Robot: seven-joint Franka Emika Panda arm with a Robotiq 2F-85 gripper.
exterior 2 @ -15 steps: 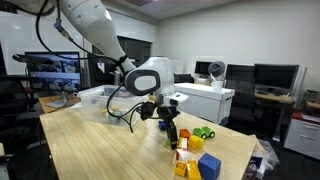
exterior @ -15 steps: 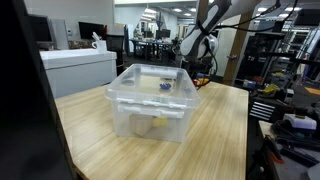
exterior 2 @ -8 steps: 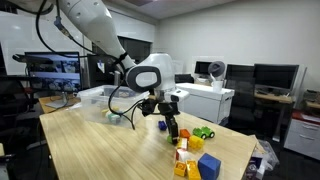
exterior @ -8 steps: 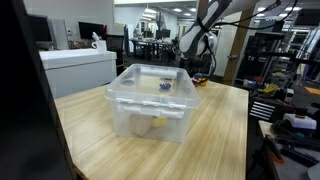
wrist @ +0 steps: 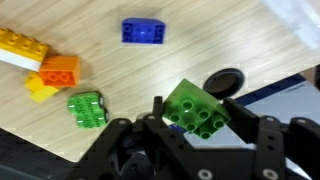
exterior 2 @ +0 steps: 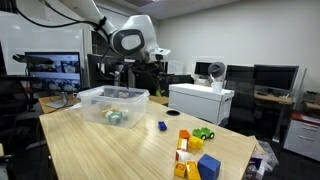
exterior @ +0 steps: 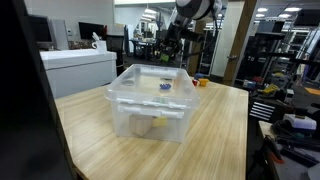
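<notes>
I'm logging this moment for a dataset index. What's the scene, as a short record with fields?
gripper: raised over the table, partly open
held: green block between the fingers, studs showing
loose below: blue block, green toy car, orange block, yellow blocks
bin: clear, on the table, a few small things inside
views: grip shows in the wrist view and from outside
</notes>
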